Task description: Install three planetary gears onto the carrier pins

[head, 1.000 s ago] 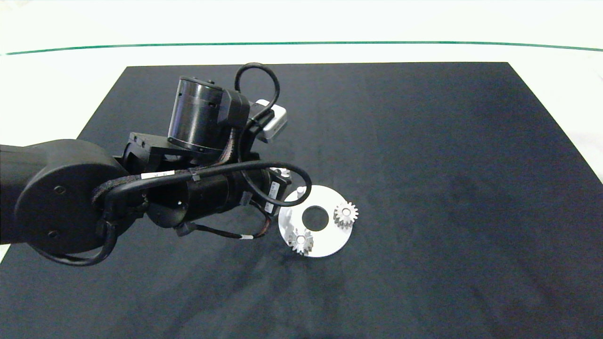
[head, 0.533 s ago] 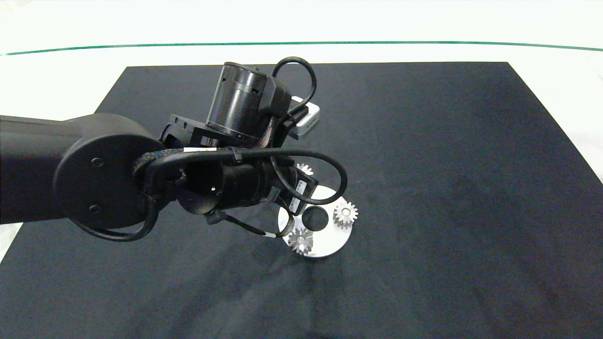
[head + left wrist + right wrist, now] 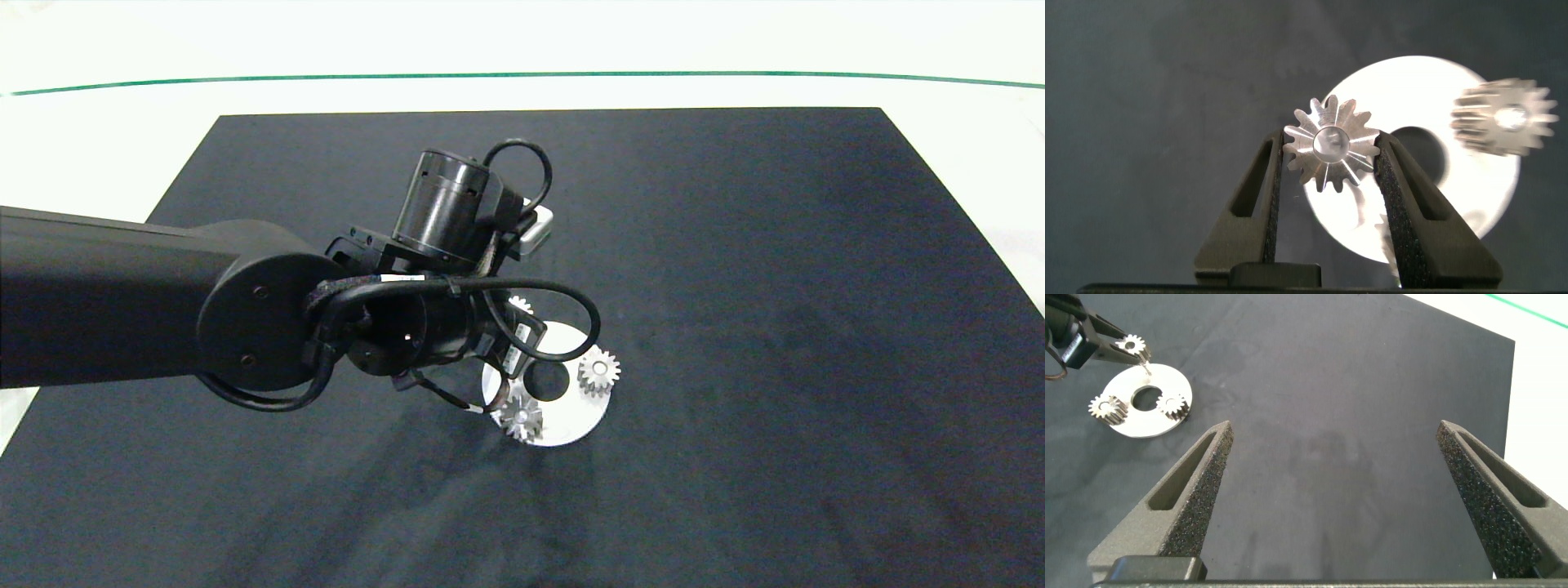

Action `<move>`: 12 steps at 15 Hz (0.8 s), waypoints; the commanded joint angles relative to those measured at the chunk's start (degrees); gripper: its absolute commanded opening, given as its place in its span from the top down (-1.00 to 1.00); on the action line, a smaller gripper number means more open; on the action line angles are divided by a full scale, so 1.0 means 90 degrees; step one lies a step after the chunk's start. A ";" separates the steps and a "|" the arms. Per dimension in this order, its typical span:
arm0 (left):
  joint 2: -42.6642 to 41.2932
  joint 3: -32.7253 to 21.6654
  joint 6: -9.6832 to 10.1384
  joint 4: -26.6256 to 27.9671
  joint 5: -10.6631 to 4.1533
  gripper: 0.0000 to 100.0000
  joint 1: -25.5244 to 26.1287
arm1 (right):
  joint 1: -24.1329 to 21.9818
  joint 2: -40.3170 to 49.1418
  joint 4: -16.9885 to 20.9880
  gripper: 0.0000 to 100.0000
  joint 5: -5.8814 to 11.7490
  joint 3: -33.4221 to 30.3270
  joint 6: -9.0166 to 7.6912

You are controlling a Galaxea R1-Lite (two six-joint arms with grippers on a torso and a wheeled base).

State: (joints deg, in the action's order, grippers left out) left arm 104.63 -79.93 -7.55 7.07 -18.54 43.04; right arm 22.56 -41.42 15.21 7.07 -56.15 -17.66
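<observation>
**Q:** Fingers first: what is the left gripper doing?

**A:** It is clamped on the third gear, one dark pad against each side of the teeth, the bore facing the wrist camera. The gear hangs over the rim of the white disc. Seen from the right wrist, it sits just above the one bare pin, not yet on it.

**Q:** What has changed in the last second?

**A:** The left arm has swung in from the disc's left side toward its far edge. A second ago the wrist stood beside the disc with the bare pin showing clear; now the wrist covers that corner, and only a sliver of the held gear peeks out behind the cable. The disc and the two seated gears have not moved.

**Q:** Those two are where?

**A:** One gear sits on the right of the centre hole, the other on the near edge, each on its own pin.

**Q:** So what does that mean for the task?

**A:** Two of three are done, I'd judge, and the last is lined up for lowering. Bore-to-pin alignment is the delicate part.

**Q:** And the right gripper?

**A:** Parked well off to the side above the black mat, its fingers spread wide and holding nothing.
</observation>
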 commanded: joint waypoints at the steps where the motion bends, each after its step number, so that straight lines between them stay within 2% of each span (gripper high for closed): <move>1: 0.0103 0.0063 0.0028 -0.0004 -0.0078 0.44 -0.0007 | 0.0003 0.0032 0.0009 -1.00 0.0005 -0.0001 -0.0010; 7: 0.0113 0.0200 -0.0011 -0.0405 -0.0088 0.44 0.0110 | 0.0003 0.0052 0.0009 -1.00 0.0005 -0.0001 -0.0020; 12: 0.0113 0.0258 -0.0011 -0.0415 -0.0088 0.44 0.0198 | 0.0003 0.0062 0.0009 -1.00 0.0005 -0.0001 -0.0020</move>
State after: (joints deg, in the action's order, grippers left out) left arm 105.59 -77.81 -7.61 3.28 -19.20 44.75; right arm 22.56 -40.88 15.21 7.07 -56.17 -17.73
